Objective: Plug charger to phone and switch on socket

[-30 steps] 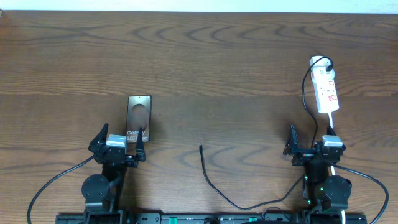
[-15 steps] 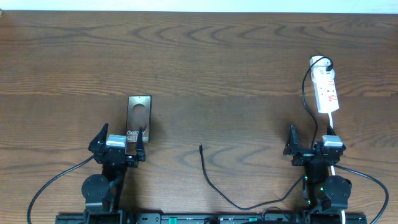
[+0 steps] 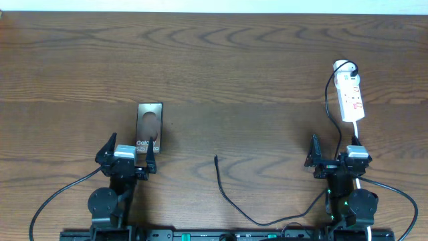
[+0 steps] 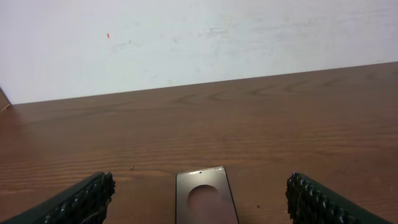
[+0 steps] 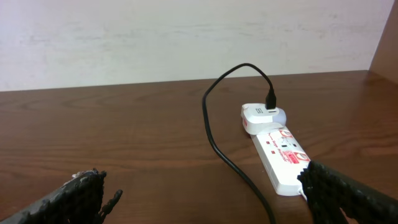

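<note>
The phone [image 3: 149, 126] lies flat on the table left of centre, its lettering end nearest my left arm. It also shows in the left wrist view [image 4: 204, 195], between and beyond the fingers. My left gripper [image 3: 127, 155] is open just in front of it. The charger cable [image 3: 234, 198] lies loose on the table, its plug tip [image 3: 215, 158] at centre. The white socket strip [image 3: 350, 96] lies at the right, with a white plug and black cord [image 5: 261, 115] at its far end. My right gripper [image 3: 334, 158] is open just short of the strip [image 5: 280, 158].
A pale wall [image 4: 199, 37] rises behind the table's far edge. A black cord [image 5: 230, 155] runs from the strip's plug back towards my right arm. Thicker black arm cables [image 3: 53, 201] loop at the front corners.
</note>
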